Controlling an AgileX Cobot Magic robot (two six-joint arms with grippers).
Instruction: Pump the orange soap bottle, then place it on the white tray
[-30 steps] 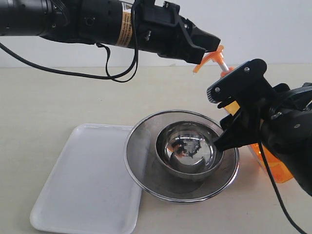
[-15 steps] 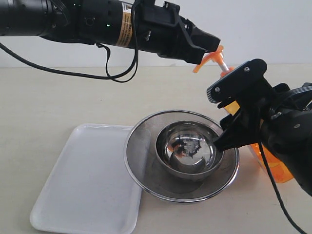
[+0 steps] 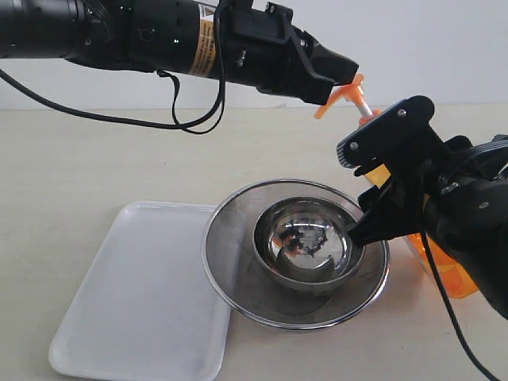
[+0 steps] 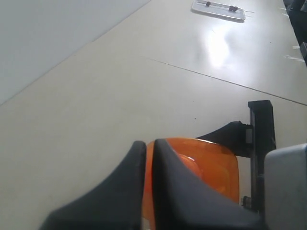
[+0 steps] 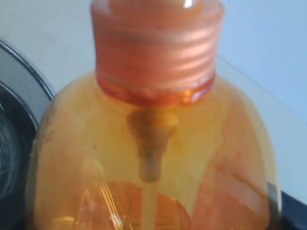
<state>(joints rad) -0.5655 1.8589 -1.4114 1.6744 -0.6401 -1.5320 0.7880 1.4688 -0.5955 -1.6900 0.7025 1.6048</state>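
Observation:
The orange soap bottle (image 3: 441, 274) stands tilted at the right of the table, its orange pump head (image 3: 347, 93) raised on a white stem. My left gripper (image 3: 350, 72) is shut, with its tips resting on the pump head (image 4: 211, 163). In the left wrist view its black fingers (image 4: 168, 167) lie together over the orange cap. My right gripper (image 3: 373, 186) is closed round the bottle's body, and the bottle (image 5: 153, 143) fills the right wrist view. The white tray (image 3: 135, 294) lies flat at the front left, holding nothing.
A round steel mesh strainer (image 3: 230, 238) holding a shiny steel bowl (image 3: 309, 242) sits between the tray and the bottle, its rim overlapping the tray's right edge. The strainer's edge (image 5: 19, 96) lies close beside the bottle. A pale wall runs behind the table.

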